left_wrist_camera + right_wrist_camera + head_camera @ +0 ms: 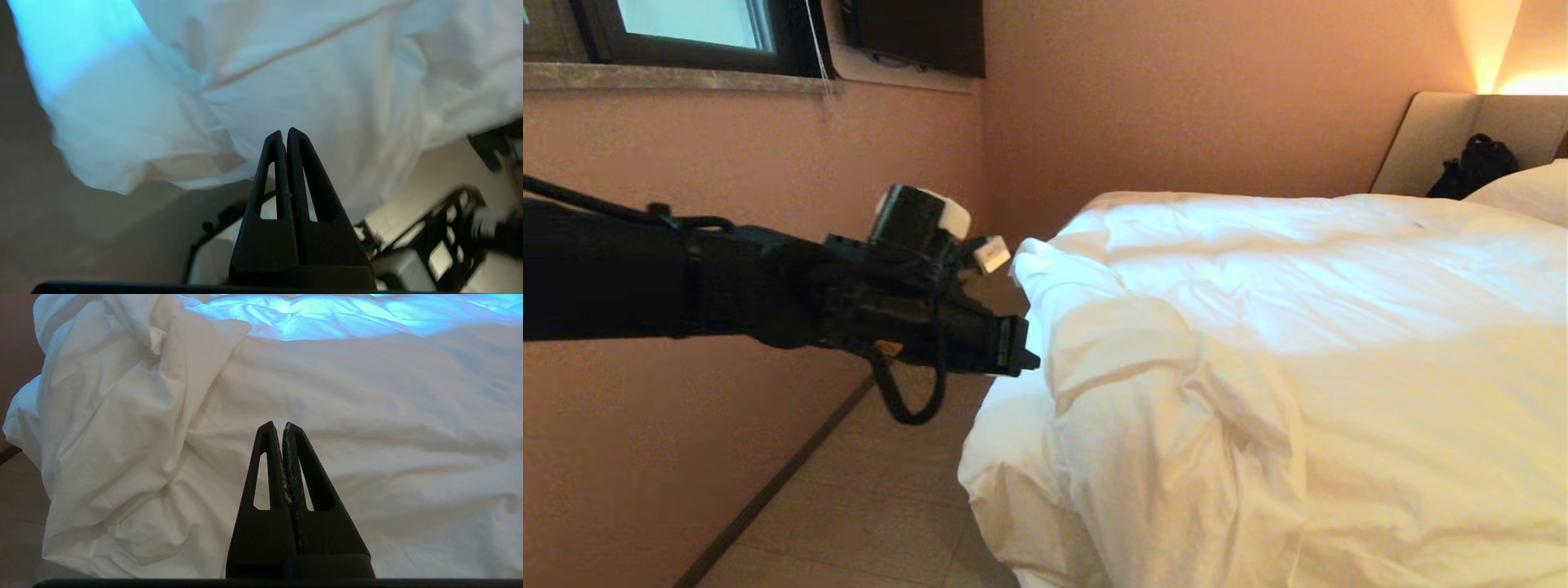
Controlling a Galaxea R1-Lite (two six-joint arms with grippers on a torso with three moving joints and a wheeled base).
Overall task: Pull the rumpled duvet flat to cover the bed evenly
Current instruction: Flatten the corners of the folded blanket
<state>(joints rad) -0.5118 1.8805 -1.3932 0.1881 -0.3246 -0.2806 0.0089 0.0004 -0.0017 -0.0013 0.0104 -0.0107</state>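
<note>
Head view: headboard (1437, 139) | left wrist: left gripper (286, 134) closed, empty

Mattress of the bed (1445, 139) (all but its headboard) hidden beneath the duvet (1258, 327)

Head camera above the bed's (1437, 139) near-left corner facing across the bed, left wrist camera close beside the overhanging duvet (286, 73), right wrist camera low over it, all sharing that rumpled corner
</note>
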